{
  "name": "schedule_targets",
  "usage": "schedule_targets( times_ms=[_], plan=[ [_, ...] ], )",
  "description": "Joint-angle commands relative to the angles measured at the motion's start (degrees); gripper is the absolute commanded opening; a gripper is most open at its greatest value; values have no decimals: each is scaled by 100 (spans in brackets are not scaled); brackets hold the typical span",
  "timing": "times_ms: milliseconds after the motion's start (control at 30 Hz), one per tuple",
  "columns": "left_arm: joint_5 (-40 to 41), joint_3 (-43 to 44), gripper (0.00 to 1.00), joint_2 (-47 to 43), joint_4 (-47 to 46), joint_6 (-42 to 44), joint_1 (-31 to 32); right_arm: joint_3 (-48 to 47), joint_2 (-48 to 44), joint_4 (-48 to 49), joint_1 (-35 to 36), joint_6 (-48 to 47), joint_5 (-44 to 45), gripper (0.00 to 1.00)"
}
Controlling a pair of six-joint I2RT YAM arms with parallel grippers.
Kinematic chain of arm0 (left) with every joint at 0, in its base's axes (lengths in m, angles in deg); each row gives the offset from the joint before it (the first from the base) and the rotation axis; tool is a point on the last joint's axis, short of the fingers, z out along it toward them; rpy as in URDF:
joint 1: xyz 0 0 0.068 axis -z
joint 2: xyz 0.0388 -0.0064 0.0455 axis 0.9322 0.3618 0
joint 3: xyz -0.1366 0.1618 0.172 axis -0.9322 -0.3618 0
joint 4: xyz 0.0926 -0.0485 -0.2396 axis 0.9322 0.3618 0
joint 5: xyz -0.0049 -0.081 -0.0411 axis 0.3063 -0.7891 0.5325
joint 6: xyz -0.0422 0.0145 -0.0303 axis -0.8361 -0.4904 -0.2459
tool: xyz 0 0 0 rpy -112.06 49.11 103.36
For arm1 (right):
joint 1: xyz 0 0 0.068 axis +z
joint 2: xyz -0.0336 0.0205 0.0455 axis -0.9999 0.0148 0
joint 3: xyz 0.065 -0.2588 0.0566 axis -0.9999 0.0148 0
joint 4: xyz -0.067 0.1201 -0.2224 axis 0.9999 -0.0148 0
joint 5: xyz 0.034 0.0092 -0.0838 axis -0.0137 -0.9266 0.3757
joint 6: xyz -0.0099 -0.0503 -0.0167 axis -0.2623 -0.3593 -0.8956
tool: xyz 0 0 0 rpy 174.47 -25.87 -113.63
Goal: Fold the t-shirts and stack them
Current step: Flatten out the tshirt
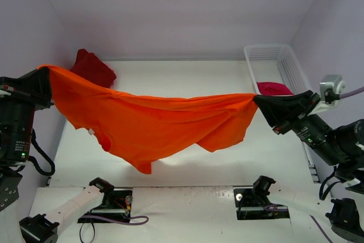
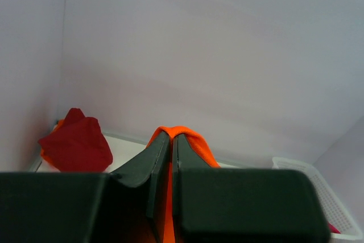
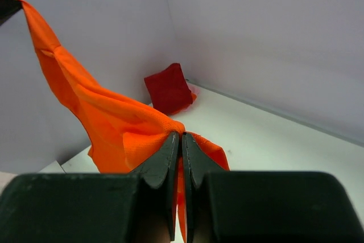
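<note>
Left gripper (image 1: 46, 73) and right gripper (image 1: 257, 100) pinch orange t-shirt (image 1: 165, 123) stretched between them.

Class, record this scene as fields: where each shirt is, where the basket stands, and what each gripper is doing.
orange shirt: held up at both ends, sagging in the middle
dark red shirt: on the table, far left corner
pink shirt: in the basket
basket: far right of the table
left gripper: shut on the orange shirt's left end
right gripper: shut on its right end
</note>
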Motion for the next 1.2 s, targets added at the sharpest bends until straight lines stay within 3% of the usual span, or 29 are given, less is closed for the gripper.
schedule_targets(
  times_ms=[0,567,933,1167],
  plan=[
    [-312,27,0,-89,-529,-34,13,-131,-190,824,-2,-188,-319,0],
    [-303,-668,0,217,-906,-69,13,572,-393,762,-11,260,85,0],
    [-479,-1344,0,938,-1416,-166,13,1038,-120,271,-2,883,1762,0],
    [-452,-1722,0,1254,-1575,-227,4,1222,521,-55,-11,972,2563,0]
  ],
)
